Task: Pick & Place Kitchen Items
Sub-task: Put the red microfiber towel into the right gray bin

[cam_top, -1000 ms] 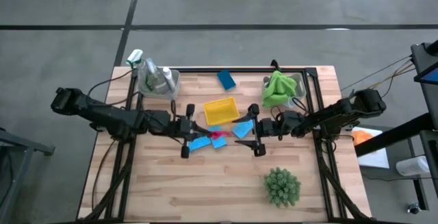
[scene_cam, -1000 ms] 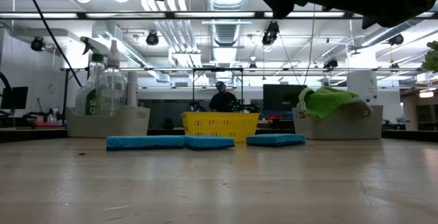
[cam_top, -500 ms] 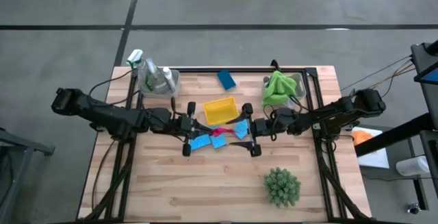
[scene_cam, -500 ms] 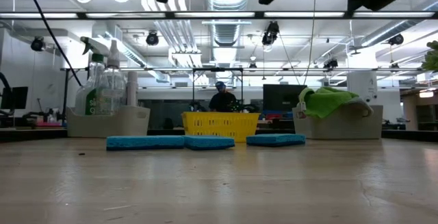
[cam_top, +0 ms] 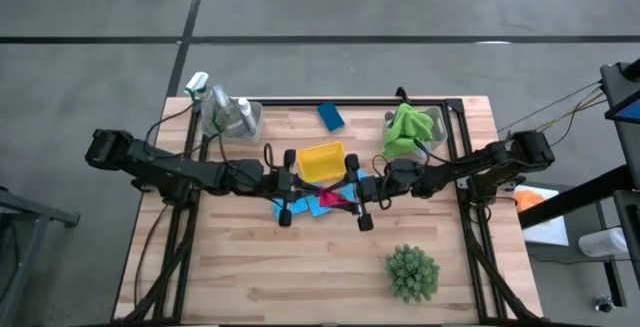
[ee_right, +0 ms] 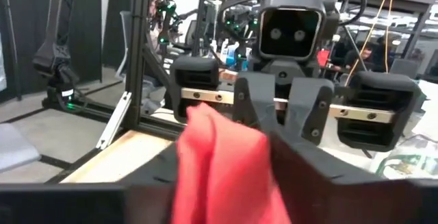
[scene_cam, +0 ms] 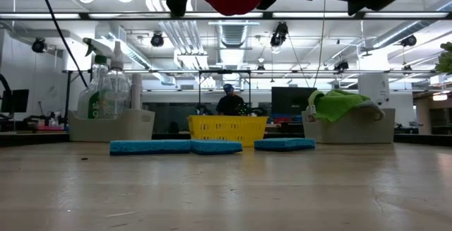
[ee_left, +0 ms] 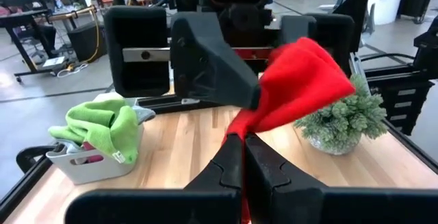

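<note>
A red cloth hangs in the air over the table's middle, between my two grippers, which face each other. My left gripper is shut on one end of it. My right gripper has come at the other end from the right. Under them, blue sponges lie flat on the wood. Another blue sponge lies near the far edge. A green cloth is heaped in a grey bin at the far right. Spray bottles stand in a grey bin at the far left. My left gripper pinches a gathered corner of the red cloth between its two fingers, coming level from the table's left. The cloth bunches out beyond the fingertips, clear of the table. My right gripper comes level from the right at the cloth's opposite bunched end. One finger lies against the cloth, and the cloth hides the other.
A yellow tray sits just beyond the grippers. A spiky green plant stands near the front right. Black frame rails run along both sides. There is bare wood at the front left.
Both grippers have moved toward each other over the table's middle, the left going right with the red cloth and the right going left. The right gripper's fingers have closed in on the cloth's free end. The cloth stays lifted clear of the sponges.
</note>
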Tool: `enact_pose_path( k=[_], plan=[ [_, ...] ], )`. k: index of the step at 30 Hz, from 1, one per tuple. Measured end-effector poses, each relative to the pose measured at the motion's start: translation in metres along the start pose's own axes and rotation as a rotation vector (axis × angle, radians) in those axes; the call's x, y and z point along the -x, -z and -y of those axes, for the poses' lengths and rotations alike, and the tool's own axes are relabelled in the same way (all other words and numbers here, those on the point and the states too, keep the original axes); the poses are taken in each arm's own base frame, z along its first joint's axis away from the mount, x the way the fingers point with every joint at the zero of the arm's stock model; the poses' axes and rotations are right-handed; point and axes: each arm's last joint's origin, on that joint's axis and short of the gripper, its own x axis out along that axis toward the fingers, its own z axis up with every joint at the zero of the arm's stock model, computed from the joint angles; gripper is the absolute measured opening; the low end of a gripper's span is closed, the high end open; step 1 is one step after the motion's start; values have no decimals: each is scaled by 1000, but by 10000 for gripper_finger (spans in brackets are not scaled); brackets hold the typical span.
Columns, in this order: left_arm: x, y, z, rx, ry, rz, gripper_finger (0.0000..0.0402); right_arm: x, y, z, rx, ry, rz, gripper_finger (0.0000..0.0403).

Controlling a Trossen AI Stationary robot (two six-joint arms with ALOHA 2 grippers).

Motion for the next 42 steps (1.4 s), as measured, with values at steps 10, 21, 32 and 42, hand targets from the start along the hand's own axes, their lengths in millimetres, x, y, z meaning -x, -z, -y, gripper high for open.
enact_pose_path(
  k=[10,21,32,42],
  plan=[
    [2,4,1,-101,45,-49,18,2,1,0,23,22,5,24],
    [45,23,-8,-82,-59,196,93,38,17,-7,40,-21,255,19],
    [81,57,-27,-68,-192,210,96,105,27,0,-12,338,207,18],
    [86,65,-31,-68,-213,188,97,138,35,28,-37,908,-139,18]
  ],
)
